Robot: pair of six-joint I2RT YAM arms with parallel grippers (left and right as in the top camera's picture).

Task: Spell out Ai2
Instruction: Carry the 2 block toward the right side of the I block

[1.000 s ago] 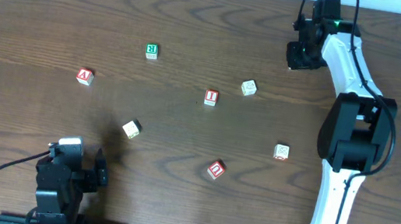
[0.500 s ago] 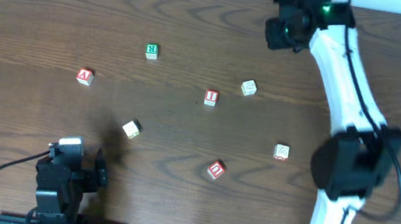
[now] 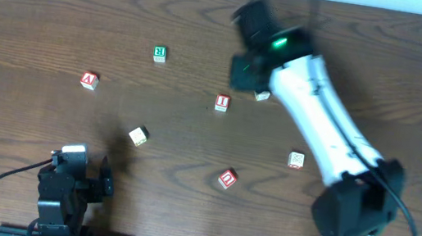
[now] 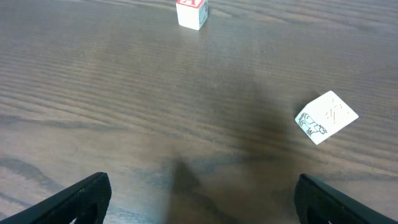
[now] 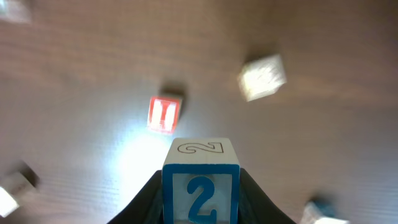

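My right gripper [image 3: 248, 67] is shut on the blue-faced "2" cube [image 5: 201, 182] and holds it above the table, just behind and right of the red "I" cube [image 3: 222, 102]. The "I" cube also shows in the right wrist view [image 5: 164, 114], blurred, below and ahead of the "2". From overhead the "2" is hidden under the gripper. The red "A" cube [image 3: 90, 80] lies at the left, and shows far ahead in the left wrist view [image 4: 191, 11]. My left gripper [image 3: 106, 179] is open and empty near the front edge, fingers wide apart [image 4: 199, 205].
A green "R" cube [image 3: 159, 54] lies behind the "A". A cream cube [image 3: 138, 135] lies ahead of my left gripper [image 4: 326, 117]. A red "U" cube [image 3: 226, 178] and a pale cube [image 3: 296, 160] lie at front right. Another pale cube [image 3: 262, 96] peeks from under the right arm.
My right arm has swung from the far right back of the table leftward and forward, ending over the middle near the "I" cube. The left arm and the cubes have not moved.
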